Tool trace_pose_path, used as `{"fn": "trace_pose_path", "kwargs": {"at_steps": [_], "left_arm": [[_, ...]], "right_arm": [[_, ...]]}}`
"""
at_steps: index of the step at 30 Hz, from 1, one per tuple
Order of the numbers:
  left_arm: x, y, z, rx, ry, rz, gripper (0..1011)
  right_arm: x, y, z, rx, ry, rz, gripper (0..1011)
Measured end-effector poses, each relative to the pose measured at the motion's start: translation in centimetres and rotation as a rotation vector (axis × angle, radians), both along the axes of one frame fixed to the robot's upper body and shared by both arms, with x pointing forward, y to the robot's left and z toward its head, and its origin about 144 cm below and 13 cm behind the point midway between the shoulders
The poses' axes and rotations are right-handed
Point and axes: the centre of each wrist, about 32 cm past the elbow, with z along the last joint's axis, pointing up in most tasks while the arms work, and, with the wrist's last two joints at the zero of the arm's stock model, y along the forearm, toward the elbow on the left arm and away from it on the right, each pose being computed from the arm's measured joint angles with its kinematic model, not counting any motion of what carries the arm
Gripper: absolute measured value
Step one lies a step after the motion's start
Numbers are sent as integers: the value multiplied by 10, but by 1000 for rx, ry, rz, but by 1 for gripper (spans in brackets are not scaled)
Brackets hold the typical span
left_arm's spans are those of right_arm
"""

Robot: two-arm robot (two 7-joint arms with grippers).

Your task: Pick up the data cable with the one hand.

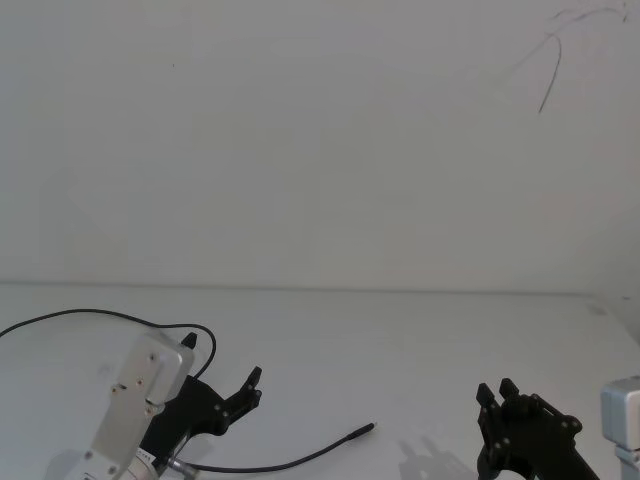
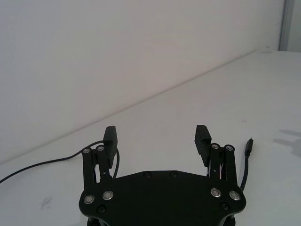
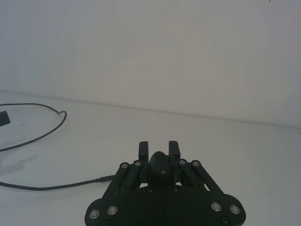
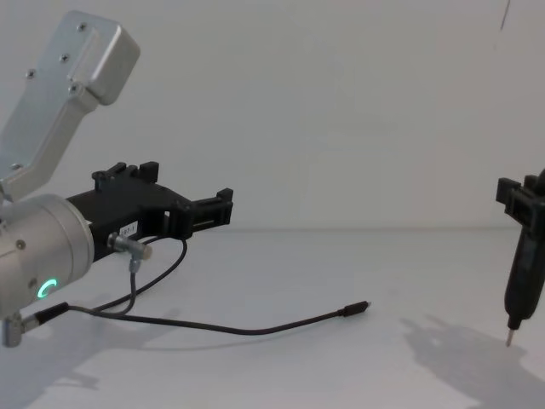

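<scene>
From the head view, the data cable (image 1: 300, 460) lies on the white tabletop (image 1: 420, 340) at the near left. Its plug points right towards the middle, and the far part of the cord curves away to the left edge. The left end effector (image 1: 222, 362) sits over the cord at the near left with its fingers spread apart, clamped on nothing. The right end effector (image 1: 495, 390) is at the near right, well apart from the plug, with its fingers drawn together. In the left wrist view, the left end effector (image 2: 156, 136) stands wide open over bare tabletop (image 2: 188, 108). The data cable (image 2: 245, 160) runs just beside one finger, its plug tip pointing away. In the right wrist view, the right end effector (image 3: 158, 148) has its two fingers close together with a black tool held between them. The data cable (image 3: 47, 186) lies on the tabletop (image 3: 225, 141) to its left, plug end nearest it. From the chest view, the left end effector (image 4: 191, 187) hangs open above the tabletop (image 4: 341, 256) on the left. The data cable (image 4: 255, 331) lies flat below it, its plug reaching towards the middle. The black tool in the right end effector (image 4: 509, 339) points down at the right edge.
</scene>
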Motion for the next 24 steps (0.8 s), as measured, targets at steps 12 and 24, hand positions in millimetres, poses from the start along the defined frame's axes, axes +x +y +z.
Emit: {"fn": "trace_pose_path", "kwargs": {"at_steps": [12,24], "left_arm": [[0,0,0,0,0,0,1001],[5,3,4,18,-5,-47,1001]], "right_arm": [[0,0,0,0,0,0,251],[0,0,0,0,0,0,251]]}}
